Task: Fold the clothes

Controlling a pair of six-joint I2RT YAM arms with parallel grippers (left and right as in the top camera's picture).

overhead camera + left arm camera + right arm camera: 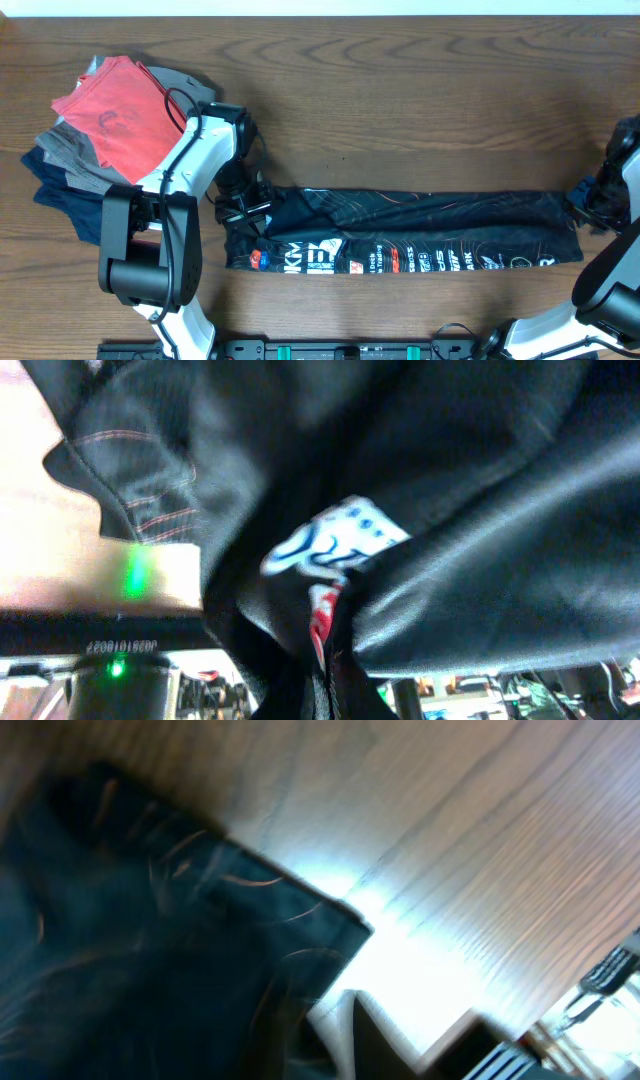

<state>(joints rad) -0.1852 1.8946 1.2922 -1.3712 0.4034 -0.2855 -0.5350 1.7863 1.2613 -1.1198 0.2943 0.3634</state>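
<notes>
The black jersey [420,230], with orange contour lines and white lettering, lies as a long narrow band across the table. My left gripper [243,203] is at its left end, shut on a bunched fold. In the left wrist view the fabric [450,510] fills the frame and is pinched between my fingers [328,660]. My right gripper [590,205] is at the band's right end. In the blurred right wrist view the jersey corner [150,940] runs into the jaws [335,1030], and the gripper is slightly open.
A pile of folded garments stands at the back left: a red shirt [115,110] on top of grey [70,150] and navy [65,195] ones, close to my left arm. Bare wooden table [420,110] lies behind the jersey.
</notes>
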